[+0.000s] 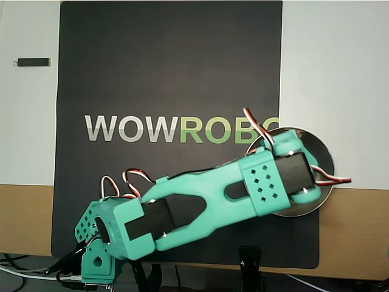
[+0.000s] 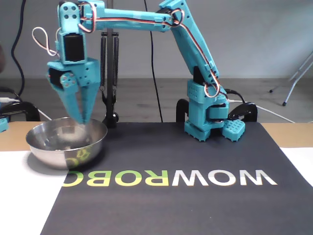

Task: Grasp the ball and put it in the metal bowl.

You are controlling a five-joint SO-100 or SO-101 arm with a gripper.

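Claw point(image 2: 83, 120) tips hang just over the bowl point(image 2: 49, 152), pinched together with nothing seen between them. I cannot spot the ball; it may lie inside the bowl, hidden by the near wall. To finish well, lift straight up so the tips do not bump the rim.

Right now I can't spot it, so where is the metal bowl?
In the fixed view the metal bowl sits at the left, straddling the black mat's left edge, directly under the gripper.
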